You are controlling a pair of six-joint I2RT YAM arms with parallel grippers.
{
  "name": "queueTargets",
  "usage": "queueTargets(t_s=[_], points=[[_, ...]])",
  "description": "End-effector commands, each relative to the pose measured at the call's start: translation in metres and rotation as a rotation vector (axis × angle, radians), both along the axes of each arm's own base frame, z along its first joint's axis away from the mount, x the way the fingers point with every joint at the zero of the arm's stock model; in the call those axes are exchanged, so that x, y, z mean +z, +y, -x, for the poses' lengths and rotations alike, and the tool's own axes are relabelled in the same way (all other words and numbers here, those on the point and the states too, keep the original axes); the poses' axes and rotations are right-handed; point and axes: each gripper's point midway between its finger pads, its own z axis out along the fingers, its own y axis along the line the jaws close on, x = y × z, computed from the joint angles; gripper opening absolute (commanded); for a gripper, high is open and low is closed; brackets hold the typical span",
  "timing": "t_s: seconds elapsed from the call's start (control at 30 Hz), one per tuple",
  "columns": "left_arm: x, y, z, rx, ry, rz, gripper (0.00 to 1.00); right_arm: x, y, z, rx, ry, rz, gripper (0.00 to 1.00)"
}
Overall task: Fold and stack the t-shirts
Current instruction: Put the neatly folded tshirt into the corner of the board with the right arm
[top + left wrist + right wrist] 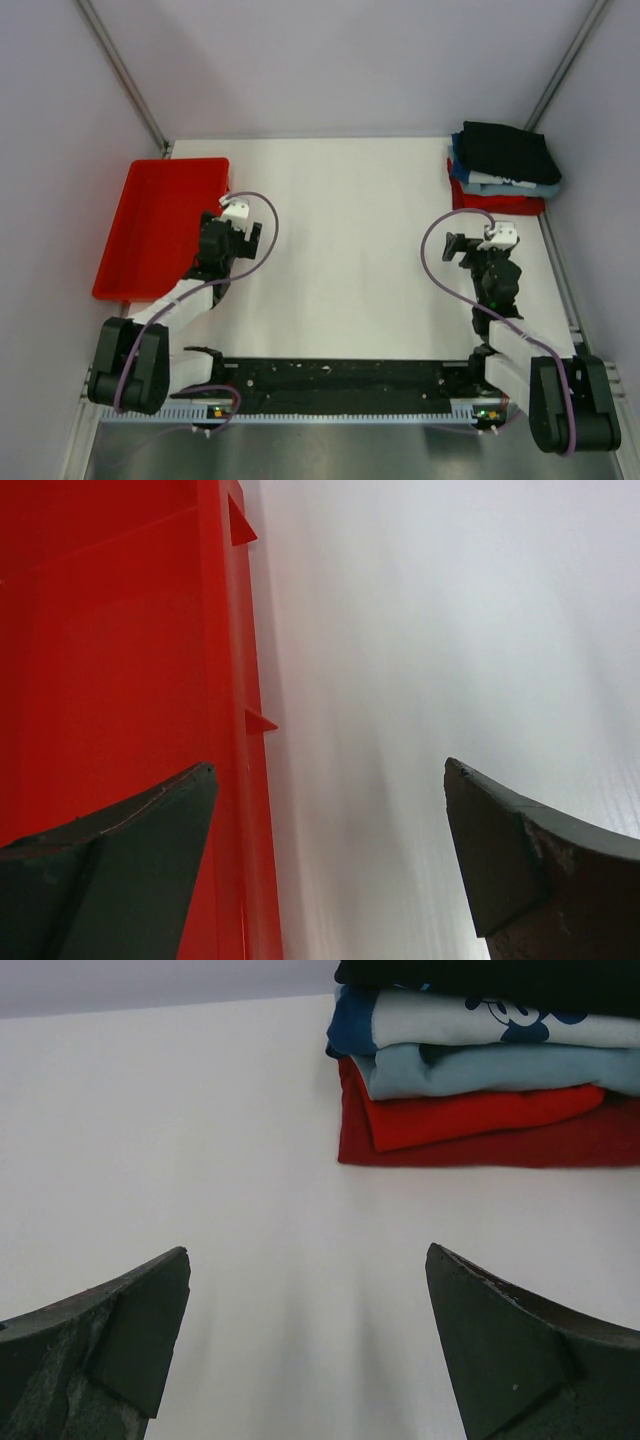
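The left pincer (330, 780) has its jaws spread wide with table and the red tray's wall showing between them. Close on its left side, right by the left fingertip (150, 820), runs the wall of the red tray (120, 630). From above, the tray lies along the table's left edge, and only its own red floor and rim show.

The right pincer (308, 1260) is likewise spread wide over bare white table (340, 250). Ahead of it and off to its right, well apart from the fingertips, sits the stack of folded t-shirts. The red shirt (470, 1125) lies at the bottom on the table, the light blue shirt lies on it, then the shirt with a cartoon print, and the black shirt (490, 972) is on top. From above, the stack is in the table's far right corner, beside the wall.

Nothing but open table lies between the right pincer and the stack.

Both arms reach forward from their bases at the near edge, elbows low and wrists pointing away. A purple cable (262, 215) loops over each wrist.
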Motion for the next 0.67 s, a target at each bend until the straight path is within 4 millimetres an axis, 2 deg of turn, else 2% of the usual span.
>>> queueTargets(t_s=[0.0, 0.5, 0.63], points=[[0.0108, -0.0039, -0.0046, -0.020, -0.045, 0.015, 0.99, 0.0070, 0.0041, 0.0022, 0.009, -0.045, -0.018, 0.99], [0.0092, -0.0074, -0.0010, -0.057, -0.056, 0.005, 0.99, 0.0083, 0.0044, 0.0015, 0.009, -0.048, -0.026, 0.99], [0.0161, -0.0055, -0.0015, -0.030, -0.073, 0.030, 0.99, 0.0075, 0.0050, 0.0001, 0.012, -0.040, -0.025, 0.99]])
